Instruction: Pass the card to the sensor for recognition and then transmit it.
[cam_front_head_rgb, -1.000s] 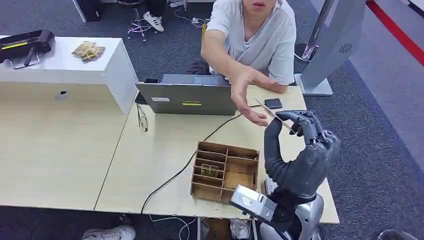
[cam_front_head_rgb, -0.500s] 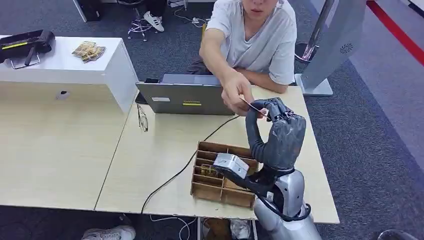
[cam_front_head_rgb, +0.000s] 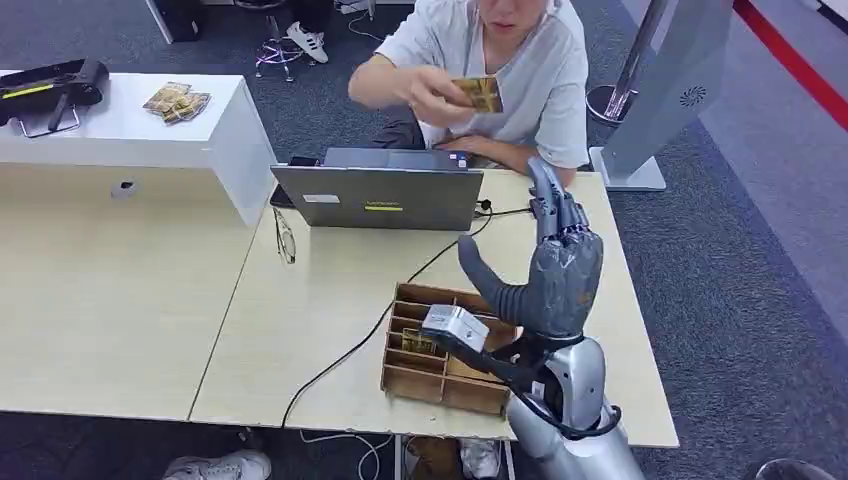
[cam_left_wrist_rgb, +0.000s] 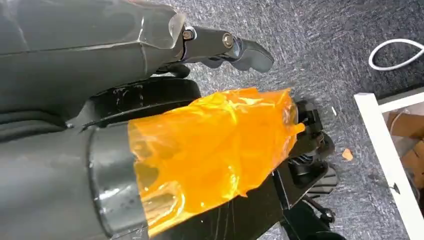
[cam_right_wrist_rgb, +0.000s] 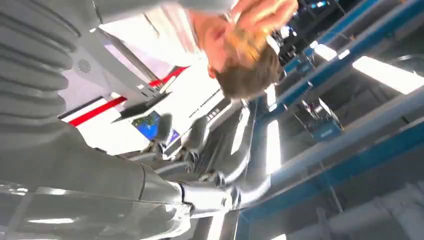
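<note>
The small gold-patterned card (cam_front_head_rgb: 482, 93) is in a person's hand (cam_front_head_rgb: 432, 90), lifted well beyond and above the robot's right hand (cam_front_head_rgb: 556, 262), so the handover looks done; I judge that little of the task is left, perhaps only drawing the arm back. The right hand is raised with fingers apart and straight, holding nothing. The left hand (cam_left_wrist_rgb: 220, 47) hangs over grey carpet; whether its fingers are curled or apart I cannot tell.

Just below the right hand an open wooden compartment box (cam_front_head_rgb: 450, 345) sits on the pale wood surface (cam_front_head_rgb: 300, 300). Beyond the hand stands a grey laptop (cam_front_head_rgb: 378, 195), its black cable (cam_front_head_rgb: 350, 350) running past the box. Dark grey carpet (cam_front_head_rgb: 740, 280) surrounds the surface.
</note>
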